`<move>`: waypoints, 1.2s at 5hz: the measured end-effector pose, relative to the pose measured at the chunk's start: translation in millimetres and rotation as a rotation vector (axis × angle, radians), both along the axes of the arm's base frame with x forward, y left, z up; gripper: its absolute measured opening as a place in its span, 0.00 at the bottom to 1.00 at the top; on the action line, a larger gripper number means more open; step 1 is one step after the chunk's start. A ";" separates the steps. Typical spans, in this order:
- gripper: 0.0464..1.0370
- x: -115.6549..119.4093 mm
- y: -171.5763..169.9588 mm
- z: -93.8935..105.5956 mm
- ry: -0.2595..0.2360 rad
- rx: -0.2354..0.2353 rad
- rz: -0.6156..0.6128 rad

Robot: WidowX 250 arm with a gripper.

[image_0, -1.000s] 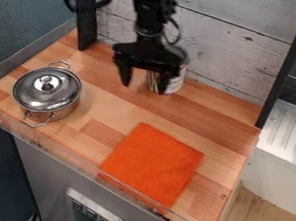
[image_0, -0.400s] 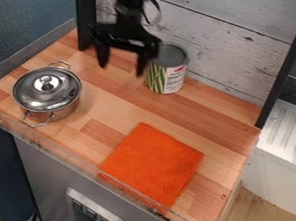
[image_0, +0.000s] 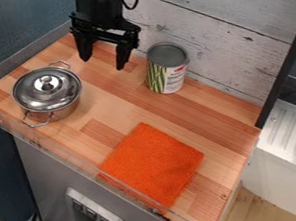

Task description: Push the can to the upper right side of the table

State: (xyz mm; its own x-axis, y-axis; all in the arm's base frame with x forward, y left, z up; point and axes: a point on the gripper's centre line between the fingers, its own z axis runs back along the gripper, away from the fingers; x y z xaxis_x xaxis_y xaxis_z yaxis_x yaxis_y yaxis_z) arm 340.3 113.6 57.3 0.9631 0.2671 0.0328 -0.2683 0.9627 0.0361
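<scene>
Lying nearest, an orange cloth (image_0: 153,164) covers part of the desk (image_0: 211,114), and has no role in the push. Beyond it to the left sits a lidded metal pot (image_0: 46,91), also outside the job. Farther back, the can (image_0: 165,74) stands upright by the whitewashed plank wall (image_0: 225,46), so the "upper" half of the goal looks met. The "right" half is less sure: the can is nearer the middle of the back edge than the right corner, and I judge a sideways push may be left. The black arm (image_0: 101,4) hangs behind the pot, left of the can, its jaws spread wide, holding nothing and apart from the can.
</scene>
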 end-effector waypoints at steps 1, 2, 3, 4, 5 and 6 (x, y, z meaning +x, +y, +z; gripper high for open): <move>0.96 15.8 12.8 -8.5 -0.037 0.060 0.089; 0.96 31.9 23.9 -19.2 -0.064 0.101 0.135; 0.96 42.4 24.7 -29.5 -0.084 0.122 0.168; 0.96 53.6 9.6 -34.9 -0.121 0.116 0.163; 0.96 60.8 -4.0 -39.2 -0.179 0.086 0.161; 0.96 61.5 -29.0 -42.3 -0.196 0.053 0.101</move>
State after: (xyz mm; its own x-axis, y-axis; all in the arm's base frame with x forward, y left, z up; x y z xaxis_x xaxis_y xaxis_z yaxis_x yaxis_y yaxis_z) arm 401.8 84.6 15.1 0.9055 0.3546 0.2329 -0.3698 0.9288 0.0237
